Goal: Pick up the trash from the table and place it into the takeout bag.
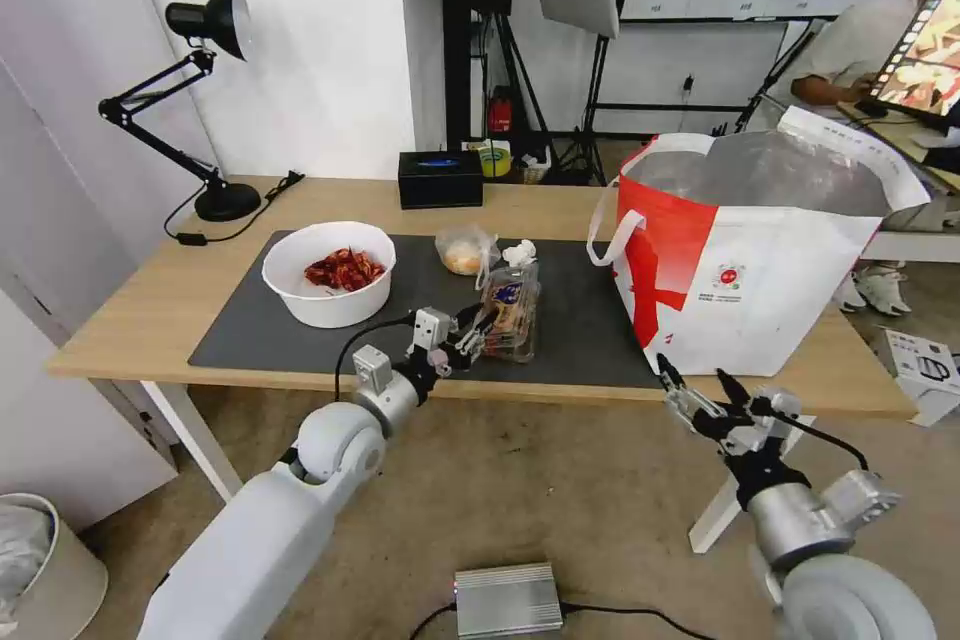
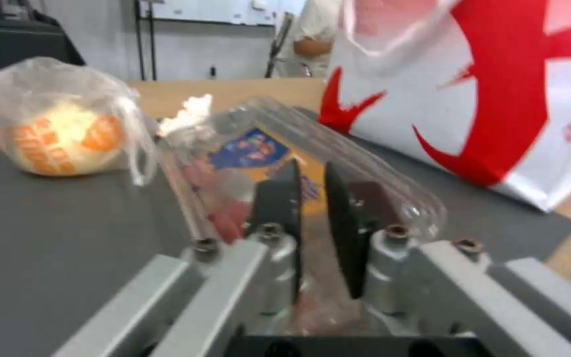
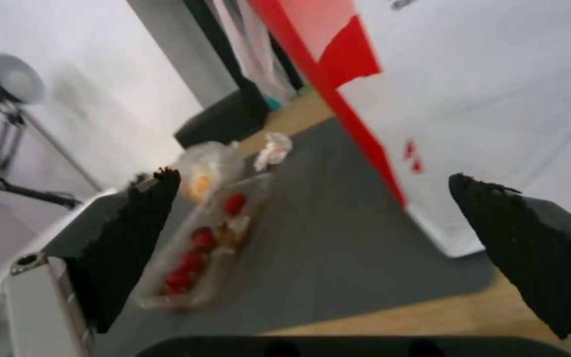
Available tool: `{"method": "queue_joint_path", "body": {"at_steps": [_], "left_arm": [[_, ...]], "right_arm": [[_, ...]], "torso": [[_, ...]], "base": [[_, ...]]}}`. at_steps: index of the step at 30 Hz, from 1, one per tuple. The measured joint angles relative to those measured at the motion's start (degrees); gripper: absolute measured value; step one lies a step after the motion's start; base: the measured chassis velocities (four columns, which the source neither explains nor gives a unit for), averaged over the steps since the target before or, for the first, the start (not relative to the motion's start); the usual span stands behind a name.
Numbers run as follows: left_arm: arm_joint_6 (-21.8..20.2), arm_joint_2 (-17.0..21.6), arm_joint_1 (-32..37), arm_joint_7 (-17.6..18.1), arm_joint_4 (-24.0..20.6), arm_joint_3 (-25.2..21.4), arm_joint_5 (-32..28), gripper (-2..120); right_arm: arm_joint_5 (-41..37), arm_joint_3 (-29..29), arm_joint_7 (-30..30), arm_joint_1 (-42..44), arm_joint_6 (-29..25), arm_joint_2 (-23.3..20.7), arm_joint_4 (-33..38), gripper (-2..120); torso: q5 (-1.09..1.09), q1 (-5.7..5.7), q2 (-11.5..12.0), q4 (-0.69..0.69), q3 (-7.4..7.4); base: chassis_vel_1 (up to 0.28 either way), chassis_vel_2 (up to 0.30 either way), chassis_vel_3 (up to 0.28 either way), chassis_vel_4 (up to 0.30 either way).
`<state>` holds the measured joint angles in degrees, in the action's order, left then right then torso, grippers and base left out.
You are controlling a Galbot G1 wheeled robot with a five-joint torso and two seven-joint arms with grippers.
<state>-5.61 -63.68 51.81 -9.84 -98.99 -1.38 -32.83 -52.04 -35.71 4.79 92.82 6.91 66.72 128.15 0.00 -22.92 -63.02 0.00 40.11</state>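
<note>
One clamshell tray (image 1: pixel 511 312) lies lengthwise away from robot, pinched by left gripper (image 1: pixel 470 335).

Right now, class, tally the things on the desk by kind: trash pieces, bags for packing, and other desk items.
Trash: 4 (clamshell tray, tissue, bun bag, bowl)
Packing bags: 1 (takeout bag)
Other items: 2 (tissue box, lamp)
Total: 7

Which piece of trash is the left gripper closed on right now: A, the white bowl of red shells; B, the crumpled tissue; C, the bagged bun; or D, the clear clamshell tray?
D: the left gripper pinches the near edge of the clear clamshell tray; its pads stand close together on the plastic.
</note>
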Motion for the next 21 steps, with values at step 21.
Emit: {"method": "queue_joint_path", "body": {"at_steps": [21], "left_arm": [[0.37,-0.45,-4.99,-1.46,4.31,4.91,4.52,0]], "right_arm": [[-15.07,8.28,5.41,-17.84,1.63,1.35,-10.84,100]], "torso": [[0.0,0.0,0.0,0.0,0.0]], "base": [[0.0,0.0,0.0,0.0]]}}
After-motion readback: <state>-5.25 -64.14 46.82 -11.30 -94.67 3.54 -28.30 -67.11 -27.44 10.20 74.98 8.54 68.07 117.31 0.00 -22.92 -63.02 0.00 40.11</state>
